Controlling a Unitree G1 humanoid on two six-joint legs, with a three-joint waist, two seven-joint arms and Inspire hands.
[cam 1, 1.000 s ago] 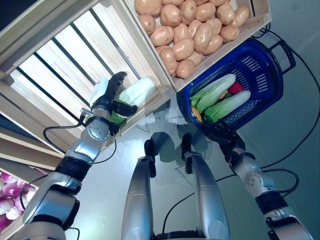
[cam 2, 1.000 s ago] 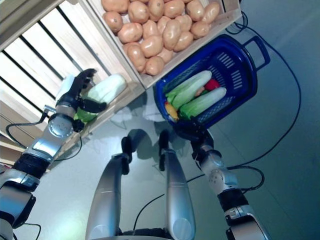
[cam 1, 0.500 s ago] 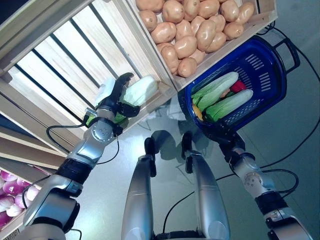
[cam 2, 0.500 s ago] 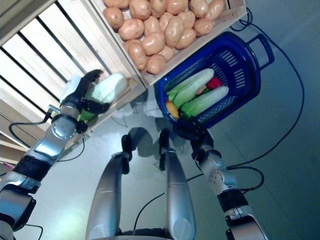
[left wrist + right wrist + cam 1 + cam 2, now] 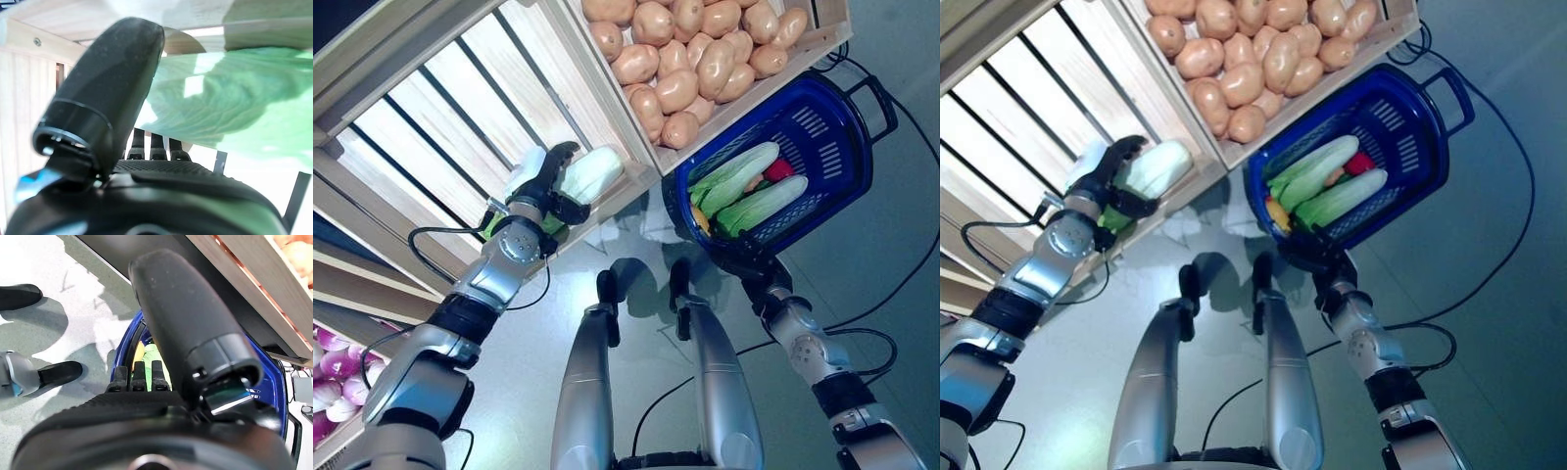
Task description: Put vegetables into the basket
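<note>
My left hand (image 5: 543, 186) is open around a pale green cabbage (image 5: 590, 174) at the front lip of a slatted wooden crate (image 5: 431, 127); the cabbage (image 5: 230, 112) fills the left wrist view past the thumb. My right hand (image 5: 744, 262) is open at the near rim of the blue plastic basket (image 5: 842, 147), beside the shelf. In the basket lie two long green-and-white cabbages (image 5: 759, 204), a red vegetable (image 5: 776, 169) and something yellow (image 5: 698, 221). The right wrist view shows fingers (image 5: 144, 374) over the blue rim (image 5: 123, 364).
A wooden crate of potatoes (image 5: 690, 59) sits just above the basket. Purple onions (image 5: 333, 387) show on a lower shelf at the far left. Grey floor lies below, and my own black feet (image 5: 19, 296) appear in the right wrist view.
My left hand has moved a little farther right along the crate's edge. The basket and right hand have stayed almost in place.
</note>
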